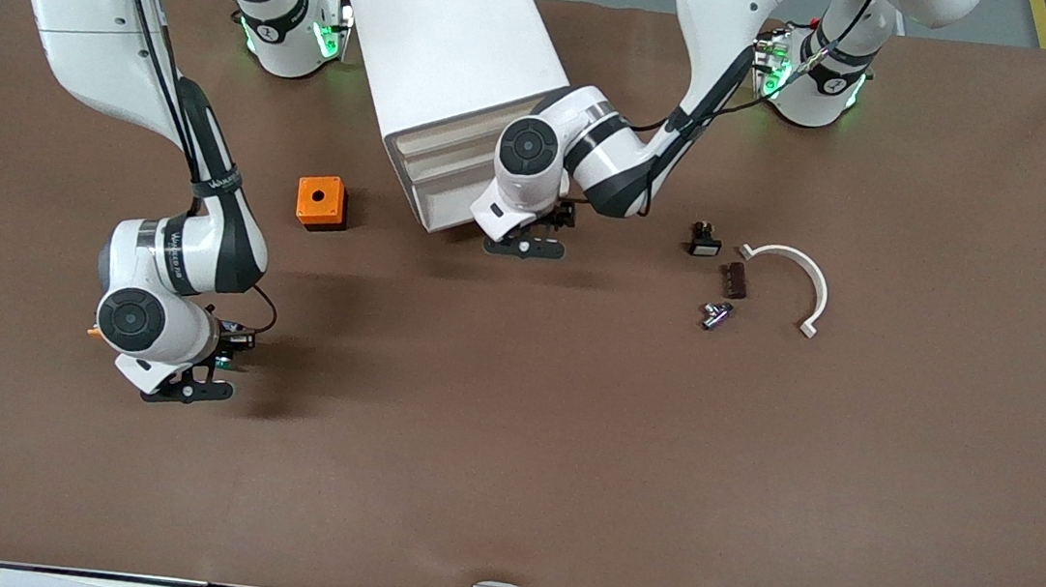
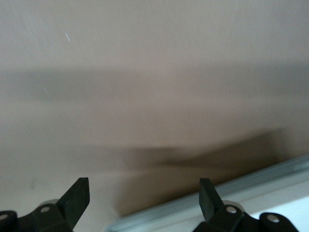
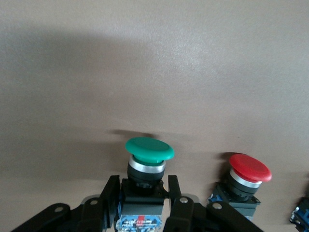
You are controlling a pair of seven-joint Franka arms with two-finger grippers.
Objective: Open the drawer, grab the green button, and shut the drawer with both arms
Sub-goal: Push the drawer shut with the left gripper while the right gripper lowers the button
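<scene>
The white cabinet (image 1: 452,43) stands between the arm bases, its cream drawer fronts (image 1: 444,164) facing the front camera and the lowest standing out a little past the others. My left gripper (image 1: 537,229) hangs low at the cabinet's front, at the corner toward the left arm's end. In the left wrist view it (image 2: 145,193) is open and empty, with a blurred pale surface and a white edge between the fingers. My right gripper (image 1: 220,354) is low over the table toward the right arm's end. In the right wrist view it (image 3: 144,186) is shut on the black body of the green-capped button (image 3: 149,149).
A red-capped button (image 3: 249,167) stands on the table beside the green one. An orange box (image 1: 322,202) sits beside the cabinet. A small black part (image 1: 704,241), a brown block (image 1: 734,280), a metal piece (image 1: 716,315) and a white curved strip (image 1: 802,274) lie toward the left arm's end.
</scene>
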